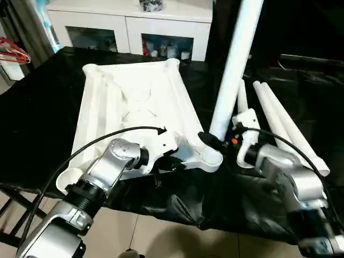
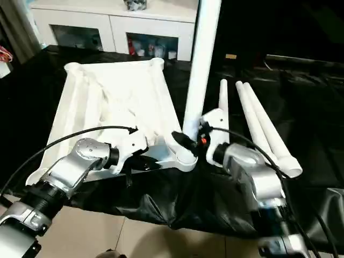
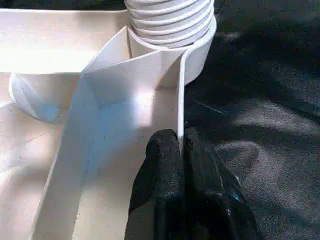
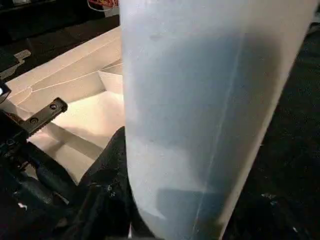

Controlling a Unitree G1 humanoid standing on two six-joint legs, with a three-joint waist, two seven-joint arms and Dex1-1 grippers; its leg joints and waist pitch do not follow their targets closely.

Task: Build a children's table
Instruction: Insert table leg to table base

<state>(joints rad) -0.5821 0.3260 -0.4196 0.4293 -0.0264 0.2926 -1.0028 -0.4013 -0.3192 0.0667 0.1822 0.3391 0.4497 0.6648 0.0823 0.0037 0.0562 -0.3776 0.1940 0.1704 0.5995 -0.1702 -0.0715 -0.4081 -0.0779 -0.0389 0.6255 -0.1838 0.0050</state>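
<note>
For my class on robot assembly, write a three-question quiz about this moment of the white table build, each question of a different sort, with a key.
1. True or false: the tabletop lies with its ribbed underside facing up.
2. How many loose legs lie on the black work table to the robot's right of the upright leg?
3. The left gripper is pinched on: A) a loose leg, B) the tabletop's rim near the corner socket, C) the black cover.

Key
1. True.
2. Three.
3. B. Meanwhile the right gripper holds the upright leg at that socket.
</note>
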